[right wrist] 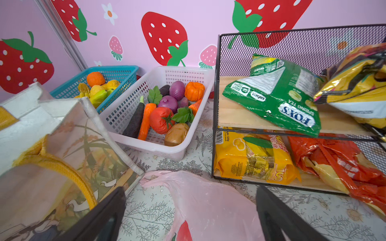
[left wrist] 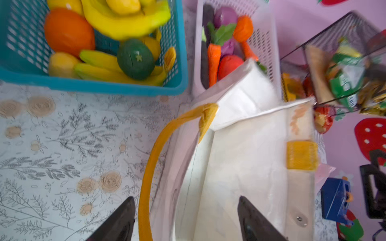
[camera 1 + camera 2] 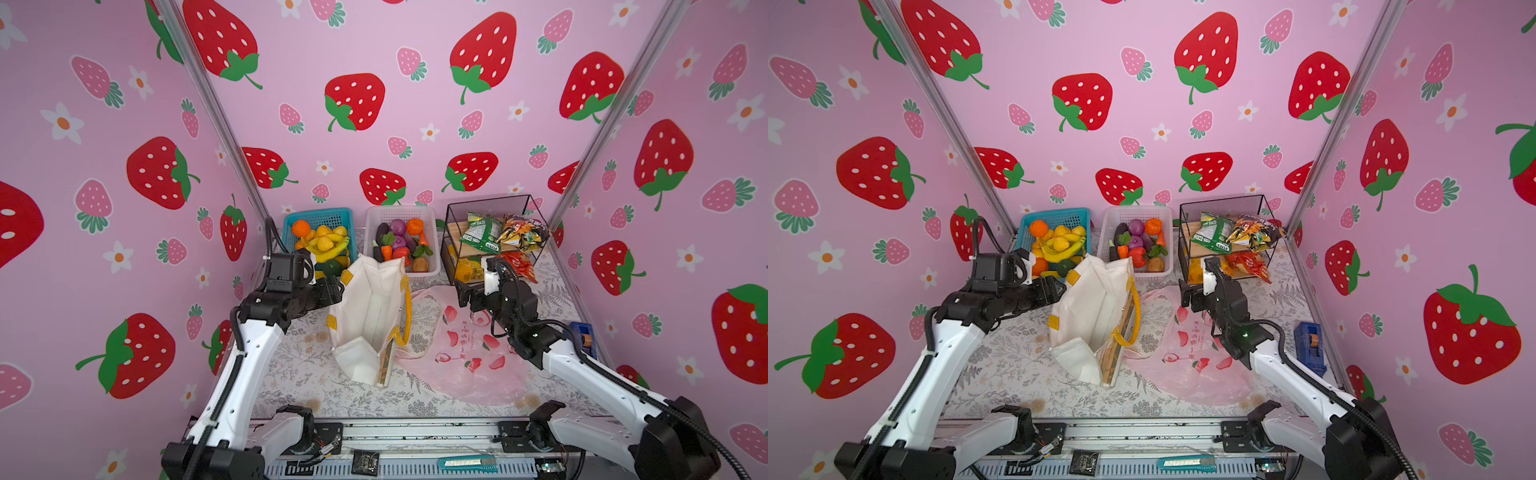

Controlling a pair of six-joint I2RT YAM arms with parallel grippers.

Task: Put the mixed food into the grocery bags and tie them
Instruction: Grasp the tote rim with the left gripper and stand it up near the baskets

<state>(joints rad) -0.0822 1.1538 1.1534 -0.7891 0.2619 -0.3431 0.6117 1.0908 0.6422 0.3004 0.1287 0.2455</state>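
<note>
Left gripper point(image 2: 186, 198) spread wide, canvas tote point(image 2: 246, 158) and yellow strap point(image 2: 150, 167) between its jaws. Right gripper point(image 1: 190, 187) gapes above the pink plastic bag point(image 1: 208, 204), mostly cut off there.

Pink walls point(image 3: 374, 50) printed with red strawberries. Grey floral-patterned tabletop point(image 3: 299, 374). Cream canvas tote with yellow straps point(image 3: 365, 311). Translucent pink plastic bag with red fruit prints point(image 3: 469, 365). Teal plastic basket point(image 3: 320, 214). White plastic basket point(image 3: 399, 210).

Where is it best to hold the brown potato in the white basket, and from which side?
Grip the brown potato across its narrow middle, from above. It lies on its side in the near corner of the white basket, walls close around it and the tomato beside it, so a sideways approach looks blocked.
</note>
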